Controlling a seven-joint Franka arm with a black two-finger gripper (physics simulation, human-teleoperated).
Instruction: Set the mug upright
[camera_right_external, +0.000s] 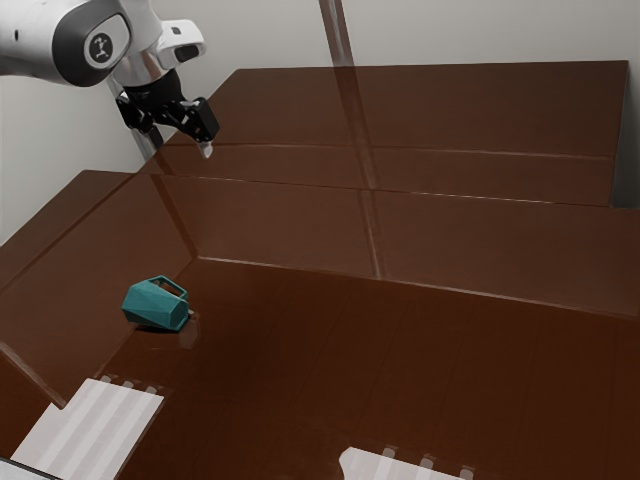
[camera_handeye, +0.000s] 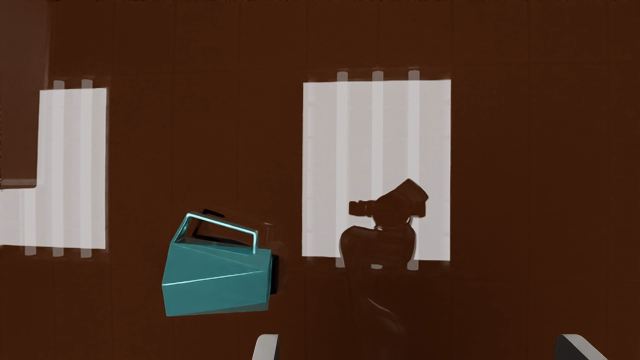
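no readable text or signs

Dim lighting, glossy tabletop (camera_right_external: 450, 390), white striped glare (camera_handeye: 360, 140)

Bright, striped patches of light (camera_handeye: 322, 150) lie across the glossy dark-brown tabletop (camera_right_external: 450, 380) — a pale grey wall (camera_right_external: 480, 30) behind.

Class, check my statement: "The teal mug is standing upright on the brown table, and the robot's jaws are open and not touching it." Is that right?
One part is wrong: the mug is lying on its side, as the exterior view shows. The rest holds: it is teal, it is on the brown table, and the jaws are open and not touching it.
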